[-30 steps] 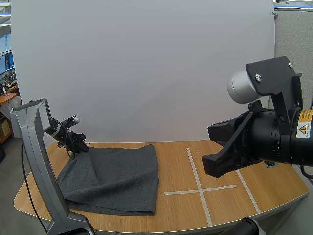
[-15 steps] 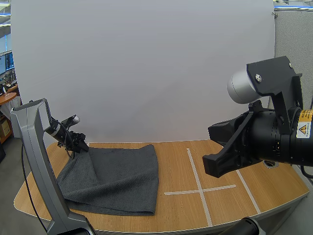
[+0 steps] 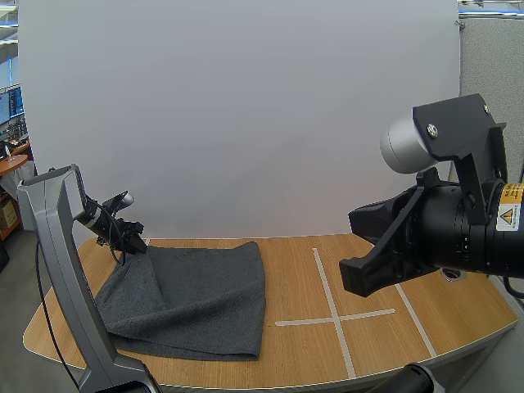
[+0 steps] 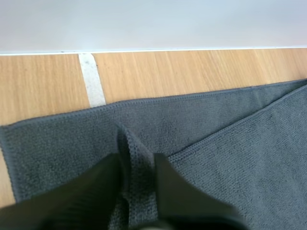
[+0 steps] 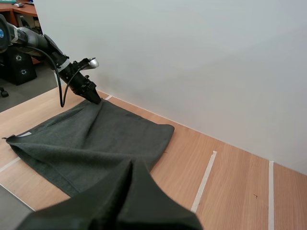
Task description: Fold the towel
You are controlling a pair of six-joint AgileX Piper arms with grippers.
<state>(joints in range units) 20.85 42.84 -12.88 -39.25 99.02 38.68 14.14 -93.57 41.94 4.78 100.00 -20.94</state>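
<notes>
A dark grey towel lies folded on the left half of the wooden table. My left gripper sits at the towel's far left corner. In the left wrist view its fingers stand around a raised ridge of the towel, and the left gripper is still closing on the cloth. My right gripper hangs high above the table's front, its fingers lying together as one dark wedge with nothing in them. From there the towel and the left gripper at its far corner both show.
White tape lines form a cross on the table right of the towel. Another tape strip runs under the towel's far edge. My right arm's bulky body hangs over the table's right side. A white wall stands behind the table.
</notes>
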